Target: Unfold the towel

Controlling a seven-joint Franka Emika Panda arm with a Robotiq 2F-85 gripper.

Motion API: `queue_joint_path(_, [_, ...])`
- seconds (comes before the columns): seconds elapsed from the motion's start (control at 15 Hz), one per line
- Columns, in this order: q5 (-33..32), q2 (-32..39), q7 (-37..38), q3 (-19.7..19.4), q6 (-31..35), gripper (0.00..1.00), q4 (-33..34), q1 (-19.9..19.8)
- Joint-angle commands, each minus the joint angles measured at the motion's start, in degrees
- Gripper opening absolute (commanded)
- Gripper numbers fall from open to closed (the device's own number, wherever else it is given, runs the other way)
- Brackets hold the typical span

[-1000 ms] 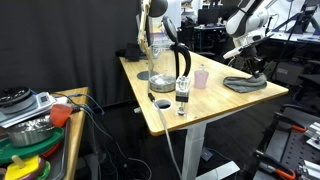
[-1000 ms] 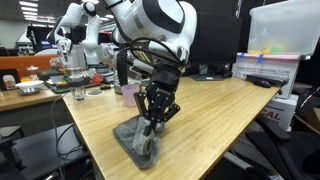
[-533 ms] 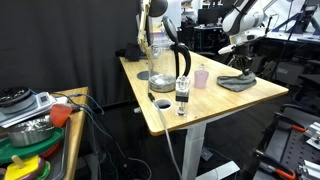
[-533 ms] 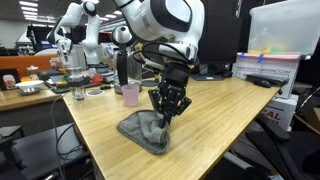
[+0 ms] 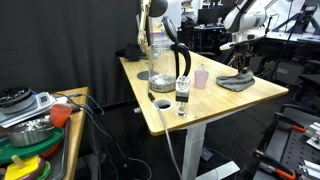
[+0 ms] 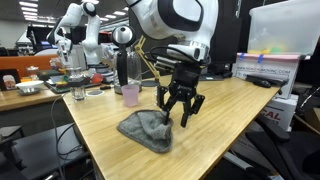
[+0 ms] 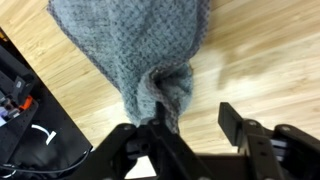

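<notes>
The towel (image 5: 237, 82) lies rumpled on the wooden table (image 5: 165, 112), right of the pink cup (image 5: 201, 77); the gripper (image 6: 180, 112) hovers just over it, jaws spread wide and gripping nothing; a raised fold lies against one finger (image 7: 120, 150).

Downward-pointing hand (image 6: 176, 118), jaws apart

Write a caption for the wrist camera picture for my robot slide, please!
Open gripper over a bunched-up grey towel on a wooden table.
</notes>
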Motion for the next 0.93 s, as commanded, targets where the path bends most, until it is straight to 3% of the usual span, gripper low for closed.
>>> queue_joint_path(0.0, [2.4, -1.9, 0.6, 0.1, 6.1, 0.90, -1.5, -1.4])
queue_joint_path(0.13, [2.7, -2.1, 0.8, -0.1, 7.4, 1.00, -1.5, -1.8])
queue_joint_path(0.53, [1.8, -2.7, 1.6, -0.4, 7.4, 1.00, -2.7, -1.4])
queue_joint_path(0.87, [0.2, -7.8, 1.4, -1.0, 7.6, 1.00, -6.3, -0.4])
